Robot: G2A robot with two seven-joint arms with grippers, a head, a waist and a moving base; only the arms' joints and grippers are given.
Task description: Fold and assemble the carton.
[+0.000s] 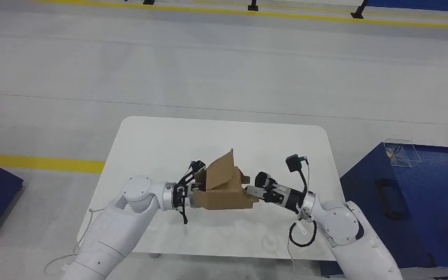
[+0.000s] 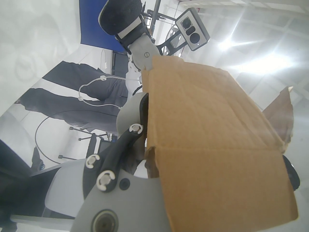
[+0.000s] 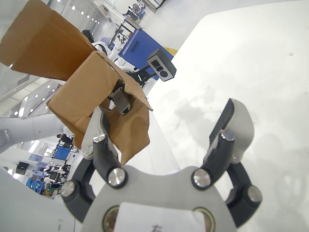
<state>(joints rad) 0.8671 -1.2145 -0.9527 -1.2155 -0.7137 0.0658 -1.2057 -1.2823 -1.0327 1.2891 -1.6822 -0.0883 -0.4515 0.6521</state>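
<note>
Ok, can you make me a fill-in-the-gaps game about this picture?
1. The carton is the colour ___.
2. The table under it is ___.
3. The right gripper is wide ___.
Missing words: brown, white, open.

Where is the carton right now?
In the top view, the carton is over the near middle of the table, between the left gripper and the right gripper.

Overhead and close wrists; shared carton (image 1: 220,187)
</note>
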